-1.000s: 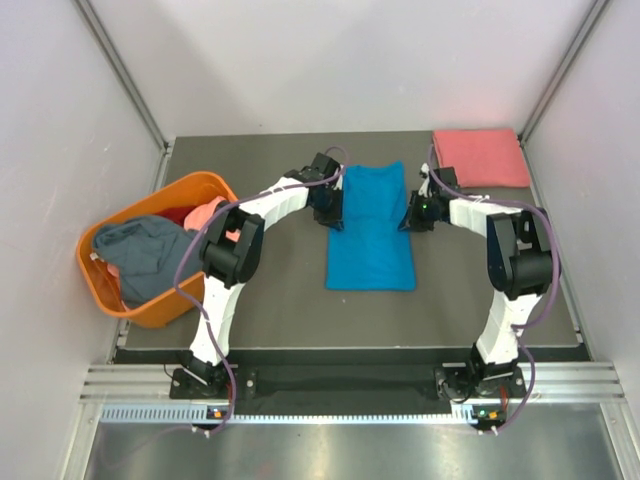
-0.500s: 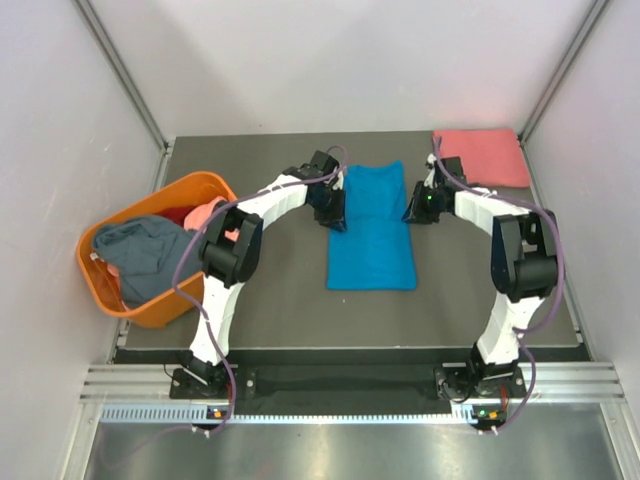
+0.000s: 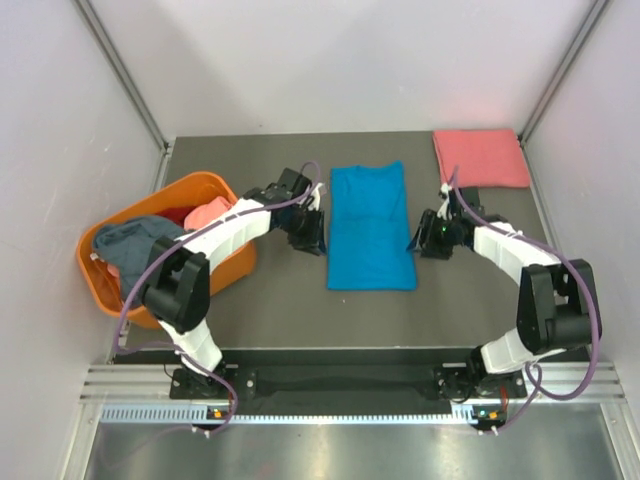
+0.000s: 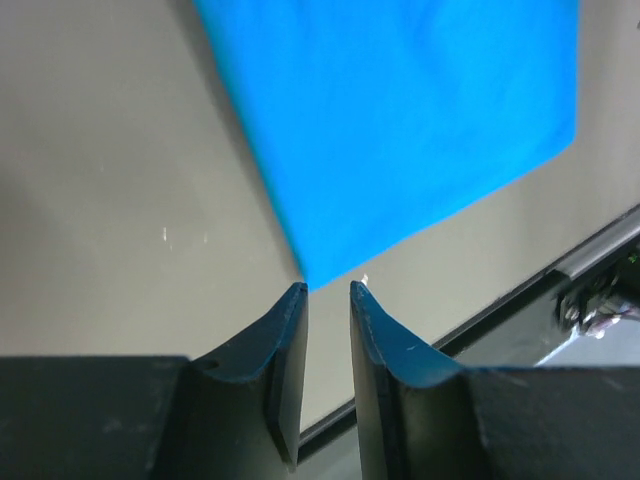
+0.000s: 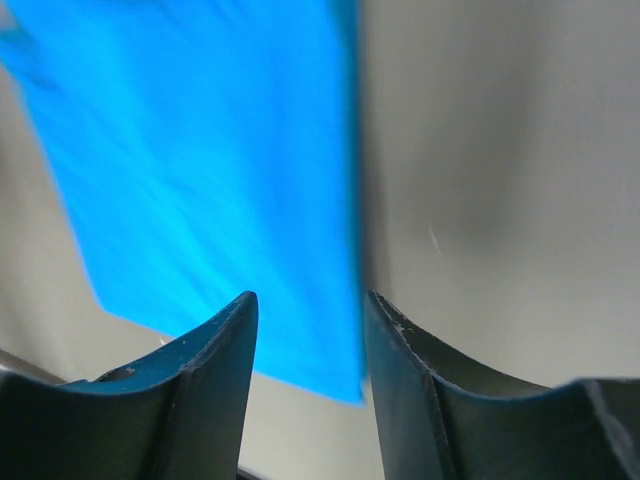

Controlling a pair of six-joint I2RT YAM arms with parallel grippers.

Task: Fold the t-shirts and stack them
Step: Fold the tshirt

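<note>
Your left tool (image 3: pixel 312 232) is sitting just off the left edge of the blue t-shirt (image 3: pixel 370 225), jaws only narrowly apart and gripping nothing. Your right tool (image 3: pixel 425 238) is gaping wider at the right edge, also empty. The shirt's lying as 1 long strip mid-tabletop (image 3: pixel 270 300), well apart from the folded pink t-shirt (image 3: pixel 481 157) in the far right corner. What I'm worrying about is you pinching just the top layer, so the fold ends up peeling open.

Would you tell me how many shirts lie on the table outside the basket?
2: a bright blue cloth shirt at the centre, a folded salmon-pink one at the far right corner. The orange plastic basket may hide more.
</note>
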